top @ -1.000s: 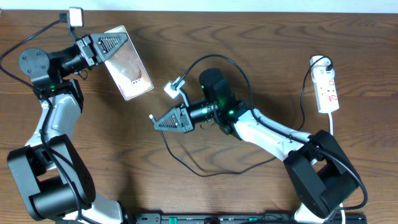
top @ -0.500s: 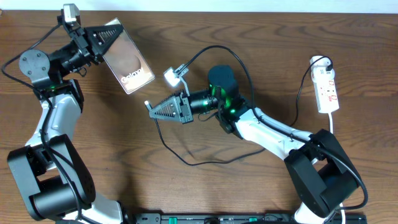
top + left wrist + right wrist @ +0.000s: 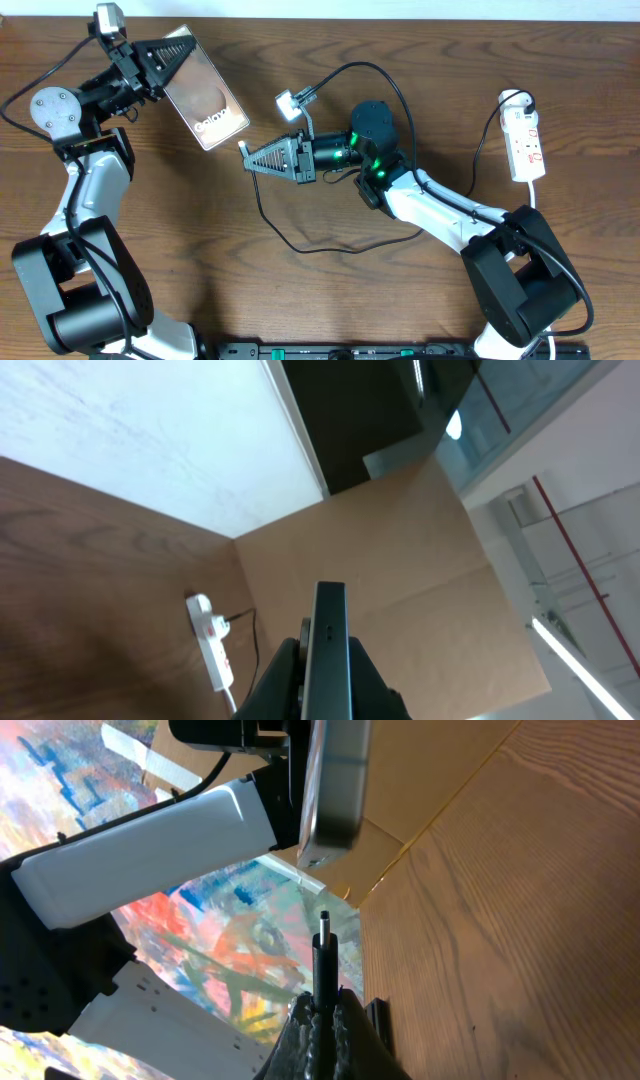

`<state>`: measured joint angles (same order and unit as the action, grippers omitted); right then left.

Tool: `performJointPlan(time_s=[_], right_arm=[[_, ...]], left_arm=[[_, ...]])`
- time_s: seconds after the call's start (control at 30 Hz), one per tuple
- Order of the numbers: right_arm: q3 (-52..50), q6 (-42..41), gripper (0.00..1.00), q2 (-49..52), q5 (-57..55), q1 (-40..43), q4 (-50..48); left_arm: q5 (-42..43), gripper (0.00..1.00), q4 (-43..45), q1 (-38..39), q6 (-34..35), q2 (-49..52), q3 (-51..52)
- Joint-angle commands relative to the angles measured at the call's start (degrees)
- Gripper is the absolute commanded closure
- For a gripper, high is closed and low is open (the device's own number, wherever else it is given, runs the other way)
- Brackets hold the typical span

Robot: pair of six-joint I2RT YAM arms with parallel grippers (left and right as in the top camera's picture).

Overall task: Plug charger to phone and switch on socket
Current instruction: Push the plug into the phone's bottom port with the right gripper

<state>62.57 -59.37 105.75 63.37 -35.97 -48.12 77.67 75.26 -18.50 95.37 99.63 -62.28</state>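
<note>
Overhead, I'm watching the left gripper (image 3: 178, 52) pinching the top end of the phone (image 3: 208, 102), holding it tilted above the table (image 3: 130, 250). The right gripper (image 3: 252, 158) is pressed together on the charger (image 3: 241, 148). Only the plug tip is showing, near the phone's lower end but apart. The socket (image 3: 527, 140) is lying well apart at the right, its switch too small to read.

In the left wrist view the phone is showing edge-on, its base cut off.

In the right wrist view the tip is pointing at the phone's end, and I can't make out the port.

Since half a second ago the right gripper is sitting higher and closer to the phone, which is barely changing place.
</note>
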Motion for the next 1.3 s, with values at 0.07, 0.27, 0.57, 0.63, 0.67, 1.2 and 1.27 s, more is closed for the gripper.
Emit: performJointPlan(time_s=[0.07,0.27,0.57,0.63,0.67,1.2,1.27], right_arm=[[0.20,-0.15,0.99,0.37,0.07,0.28,-0.33],[0.20,-0.15,0.99,0.37,0.22,0.20,-0.33],[0.20,0.26,0.99,0.37,0.22,-0.13,-0.31],[0.20,0.26,0.99,0.37,0.20,-0.13,-0.28],[0.20,0.26,0.99,0.37,0.20,-0.13,-0.31],[0.20,0.76,0.99,0.37,0.15,-0.13,0.15],[0.20,0.76,0.99,0.37,0.15,-0.13,0.17]], left_arm=[[2.73,0.93,0.72,1.53,-1.07,-0.85,-1.16],[2.67,0.92,0.72,1.62,-1.44,-0.85,-1.16],[2.69,0.93,0.70,2.73,-2.86,-0.85,-1.16],[2.64,0.93,0.70,2.80,-2.99,-0.85,-1.16],[2.64,0.93,0.70,2.80,-2.99,-0.85,-1.16],[2.69,0.92,0.70,5.35,-2.95,-0.85,-1.16],[2.80,0.93,0.68,5.35,-2.95,-0.85,-1.16]])
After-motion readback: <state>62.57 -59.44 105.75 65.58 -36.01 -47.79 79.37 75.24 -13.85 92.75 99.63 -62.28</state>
